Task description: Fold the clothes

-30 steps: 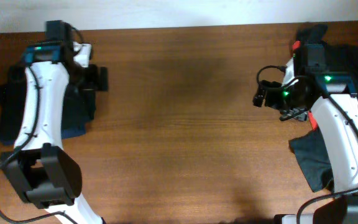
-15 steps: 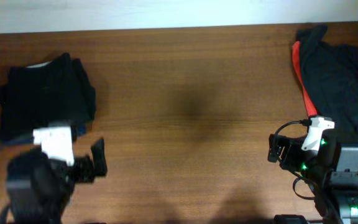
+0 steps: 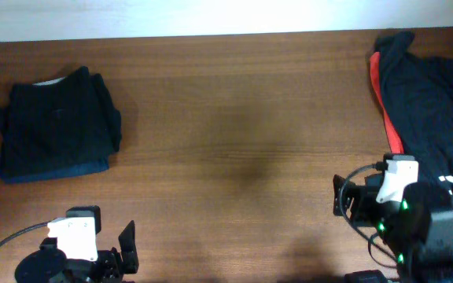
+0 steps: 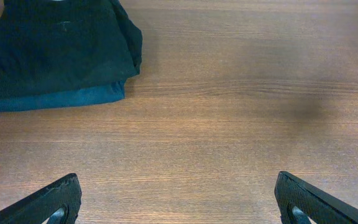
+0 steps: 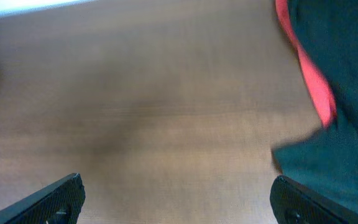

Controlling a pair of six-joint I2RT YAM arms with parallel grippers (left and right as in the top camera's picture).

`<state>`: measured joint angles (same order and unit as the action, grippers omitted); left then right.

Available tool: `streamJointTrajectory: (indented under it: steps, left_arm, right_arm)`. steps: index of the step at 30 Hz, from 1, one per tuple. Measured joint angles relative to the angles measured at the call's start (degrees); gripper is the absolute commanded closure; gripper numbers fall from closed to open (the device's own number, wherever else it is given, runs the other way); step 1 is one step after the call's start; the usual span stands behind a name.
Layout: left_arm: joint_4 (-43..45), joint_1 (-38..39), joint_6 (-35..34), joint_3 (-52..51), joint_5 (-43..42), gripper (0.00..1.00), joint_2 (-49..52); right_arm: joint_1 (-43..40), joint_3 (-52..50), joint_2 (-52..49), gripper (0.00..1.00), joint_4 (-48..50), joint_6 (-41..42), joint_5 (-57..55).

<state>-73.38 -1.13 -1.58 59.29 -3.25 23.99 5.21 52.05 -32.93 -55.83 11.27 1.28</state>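
My left gripper and right gripper gape wide, both empty. The loose heap of clothes lies well apart from the folded stack, with the red piece on the side facing it. Limp, light fabric, so I'd pinch a hem edge.

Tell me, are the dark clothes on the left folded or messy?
Folded. The stack lies flat and squared, black on top, with a blue layer showing a straight edge underneath.
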Motion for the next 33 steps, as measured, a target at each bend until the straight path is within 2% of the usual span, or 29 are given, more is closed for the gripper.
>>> streamJointTrajectory:
  steps: [3, 8, 14, 20, 22, 25, 33]
  left_arm:
    - [-0.1, 0.0, 0.0, 0.0, 0.0, 0.01, 0.0]
    - [-0.2, 0.0, 0.0, -0.1, 0.0, 0.01, 0.1]
    - [-0.1, 0.0, 0.0, -0.2, 0.0, 0.01, 0.1]
    - [-0.1, 0.0, 0.0, -0.2, 0.0, 0.01, 0.1]
    - [-0.1, 0.0, 0.0, -0.2, 0.0, 0.01, 0.1]
    - [-0.1, 0.0, 0.0, -0.2, 0.0, 0.01, 0.1]
    - [-0.1, 0.0, 0.0, -0.2, 0.0, 0.01, 0.1]
  right_arm:
    - [3.4, -6.0, 10.3, 0.01, 8.8, -2.6, -2.0]
    - [6.8, -27.1, 31.3, 0.01, 27.5, -4.4, -2.6]
    - [6.8, -39.9, 32.2, 0.01, 47.9, -5.9, -5.2]
    - [5.0, -50.1, 32.1, 0.01, 60.2, -10.8, -5.6]
    - [4.4, -51.3, 32.1, 0.01, 60.1, -13.9, -5.6]
    - [4.4, -51.5, 32.2, 0.01, 51.9, -16.0, -4.9]
    - [4.4, -51.5, 32.2, 0.01, 51.8, -16.4, -4.0]
